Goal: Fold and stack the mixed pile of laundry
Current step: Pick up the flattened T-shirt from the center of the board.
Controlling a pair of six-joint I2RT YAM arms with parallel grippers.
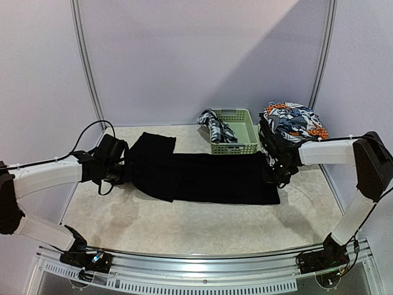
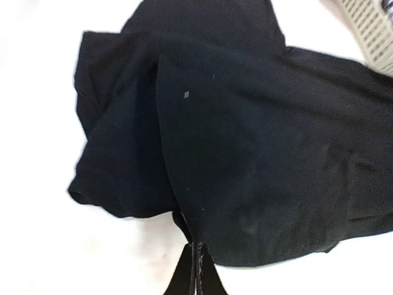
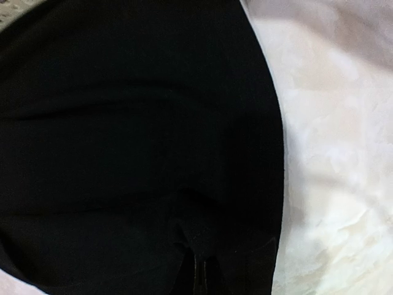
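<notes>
Black cloth [image 1: 202,178] is lying stretched flat across the table [image 1: 184,227], the left gripper [image 1: 121,170] and right gripper [image 1: 277,173] each pinching an end with jaws closed, seemingly pulling it taut for folding, while other garments [image 1: 293,121] are waiting far right.

top camera looks down from behind; wrist cameras close over black cloth [image 2: 245,153]

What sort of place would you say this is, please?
Probably a robot lab booth, not a home: plain lilac partition walls framed by metal poles, and two white robot arms bolted to a pale marbled table.
</notes>
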